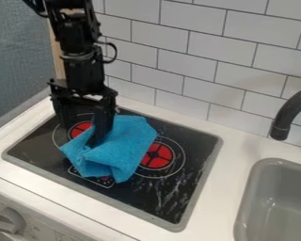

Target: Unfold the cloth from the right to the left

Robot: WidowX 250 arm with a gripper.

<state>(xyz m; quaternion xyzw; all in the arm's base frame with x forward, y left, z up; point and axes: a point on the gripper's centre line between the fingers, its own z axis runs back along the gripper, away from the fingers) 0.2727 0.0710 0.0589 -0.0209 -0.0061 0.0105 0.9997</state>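
Looks like a grasp: gripper point(82, 135) holding the left part of the bunched blue cloth point(124, 145), which lies across the burners on the black stovetop point(174, 192); next, lift slightly, draw it left.

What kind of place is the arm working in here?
Looks like a toy or mock kitchen: a black stovetop with red burner discs, a grey rectangular sink basin with a dark curved faucet, and a white brick-pattern tile backsplash.
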